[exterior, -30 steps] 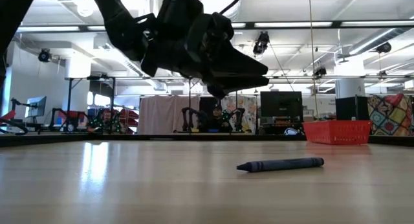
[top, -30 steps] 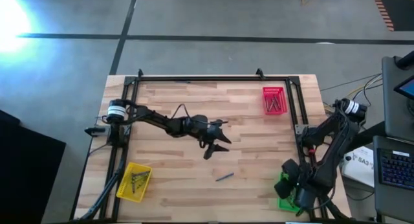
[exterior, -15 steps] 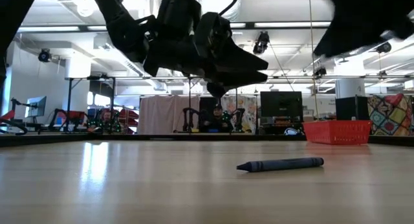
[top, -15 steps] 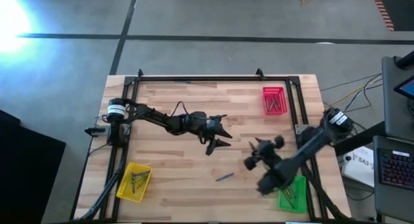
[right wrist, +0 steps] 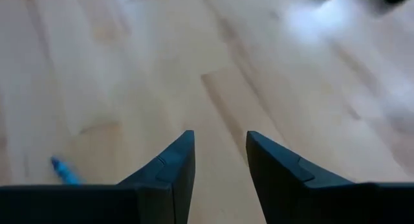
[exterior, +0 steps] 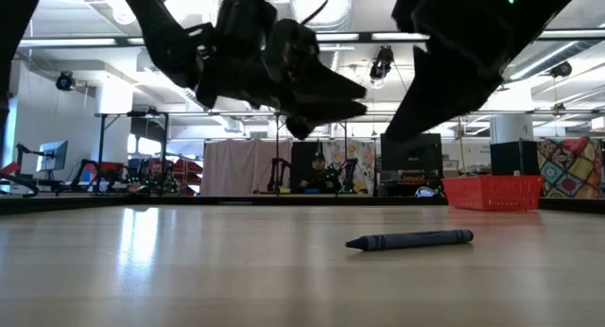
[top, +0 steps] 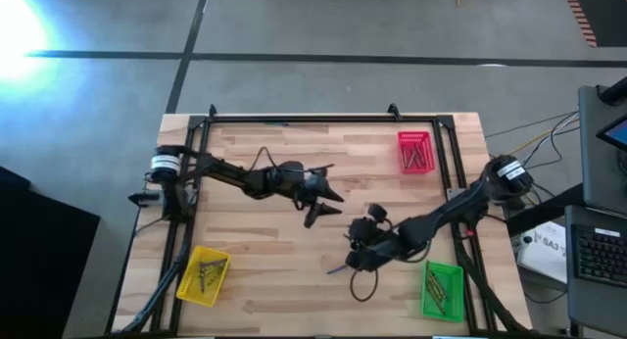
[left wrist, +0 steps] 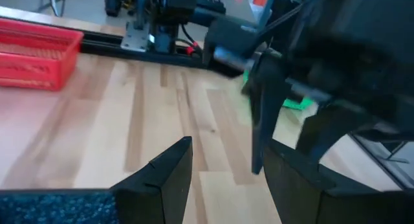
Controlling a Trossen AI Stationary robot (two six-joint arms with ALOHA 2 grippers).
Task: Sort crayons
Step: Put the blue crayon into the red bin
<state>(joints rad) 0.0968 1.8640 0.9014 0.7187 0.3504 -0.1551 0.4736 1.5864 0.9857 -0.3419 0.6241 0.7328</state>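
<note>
A blue crayon [top: 338, 268] lies alone near the surface's [top: 265, 261] front-centre, the right tool [top: 359, 251], fingers spread and empty, hovering just beside it for pickup, needing descent astride it; the left tool [top: 321, 197] waits mid-surface, spread.

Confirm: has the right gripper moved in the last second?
Yes. The right gripper swung from beside the green tray out over the table, stopping near the blue crayon.

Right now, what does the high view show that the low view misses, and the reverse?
Only the high view shows the yellow tray and green tray, both holding crayons. Only the low view shows the room behind the table. Both show the loose blue crayon on the table, the red tray, and the left gripper and right gripper above the wood.
</note>
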